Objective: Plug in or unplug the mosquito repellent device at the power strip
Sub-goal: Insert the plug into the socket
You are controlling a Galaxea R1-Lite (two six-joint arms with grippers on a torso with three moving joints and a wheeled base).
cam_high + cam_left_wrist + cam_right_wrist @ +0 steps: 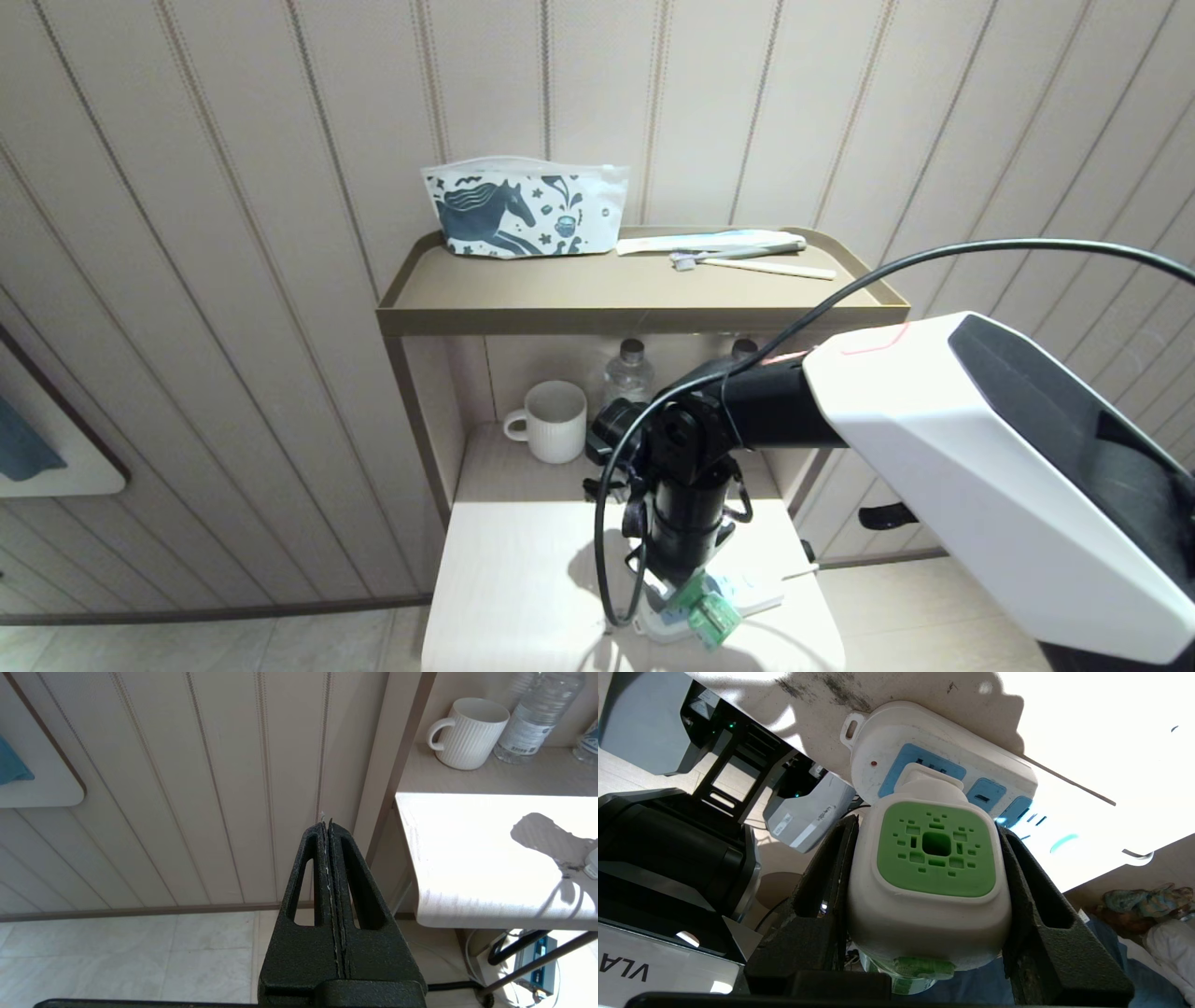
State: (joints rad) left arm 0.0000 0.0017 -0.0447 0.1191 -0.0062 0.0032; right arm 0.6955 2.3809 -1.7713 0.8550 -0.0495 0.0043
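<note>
Right hand (924,905) reaches down over the near edge of the pale surface (523,579), fingers (822,905) part-open and clamped on both sides of the mosquito repellent device (931,877), white body with green vented face toward the wrist camera. Device's plug end sits against the end blue socket of the power strip (943,760), next to the strip's red indicator; can't tell whether the pins are fully seated. Strip lies flat on the surface near its front right corner, thin white cord running off right. In the head view the device (711,611) shows just below the black wrist, on the strip (747,590). Left hand (331,826) parked out to the left by the panelled wall, fingers pressed together, holding nothing. Further back: white ribbed mug (555,422) and clear water bottle (629,373) in the shelf recess; horse-print pouch (523,210) and toothbrush (747,264) on the brown top tray (523,289).
</note>
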